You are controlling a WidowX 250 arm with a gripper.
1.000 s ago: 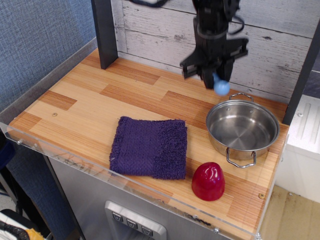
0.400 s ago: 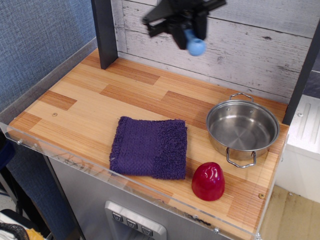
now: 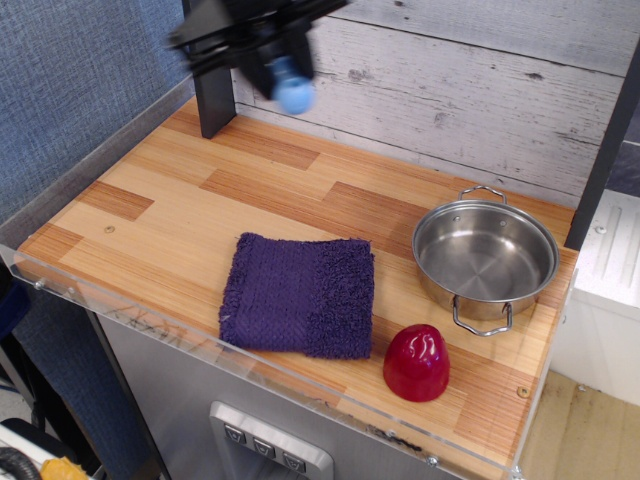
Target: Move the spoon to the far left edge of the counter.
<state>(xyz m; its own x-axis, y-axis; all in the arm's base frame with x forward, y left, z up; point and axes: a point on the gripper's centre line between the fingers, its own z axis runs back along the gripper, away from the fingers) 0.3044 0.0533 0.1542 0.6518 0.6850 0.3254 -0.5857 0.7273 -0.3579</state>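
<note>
My gripper (image 3: 268,62) is high above the back left part of the counter (image 3: 160,215), blurred by motion. It is shut on the spoon (image 3: 292,92), whose light-blue knobby handle end hangs below the black fingers (image 3: 248,52). The spoon's grey bowl is hidden inside the gripper. The spoon is well above the wood and touches nothing else.
A purple towel (image 3: 300,295) lies at the front middle. A steel pot (image 3: 485,258) stands at the right, with a red dome-shaped object (image 3: 416,362) in front of it. A dark post (image 3: 212,85) stands at the back left. A clear acrylic rim (image 3: 90,160) edges the counter.
My gripper has carried the spoon up and leftward, from above the pot's back edge, across the back of the counter, to above the back left area near the post.
</note>
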